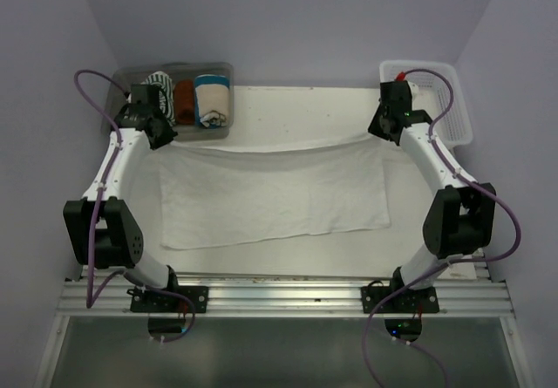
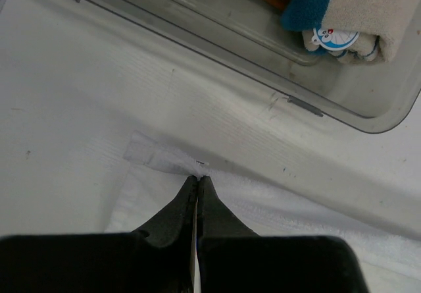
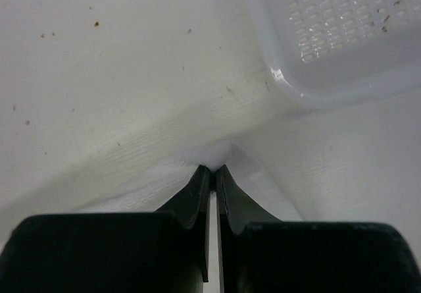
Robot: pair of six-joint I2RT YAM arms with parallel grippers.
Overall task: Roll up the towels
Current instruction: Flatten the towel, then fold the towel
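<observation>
Pale walls on three sides; white tabletop (image 1: pixel 288 109).

- White towel (image 1: pixel 270 196): spread open between the two tools, unrolled. Its far edge runs from one tool to the other with a shallow sag in the middle. The rest slopes down on the side toward the arm bases.
- Left tool (image 2: pixel 198 178): jaws closed tight, pinching the towel's far left corner at the tips.
- Right tool (image 3: pixel 214 168): jaws closed tight, pinching the far right corner, where the cloth puckers at the tips.
- Clear grey bin (image 2: pixel 197 16): just beyond the left tool, holding three rolled towels.
- Striped green-and-white towel (image 1: pixel 159 81): in the bin, nearest the left tool, partly hidden by it.
- Rust-brown towel (image 1: pixel 185 100): middle of the bin.
- Cream towel with teal band (image 1: pixel 212 98): bin's end nearer the right tool.
- White mesh basket (image 3: pixel 342 23): just beyond the right tool.
</observation>
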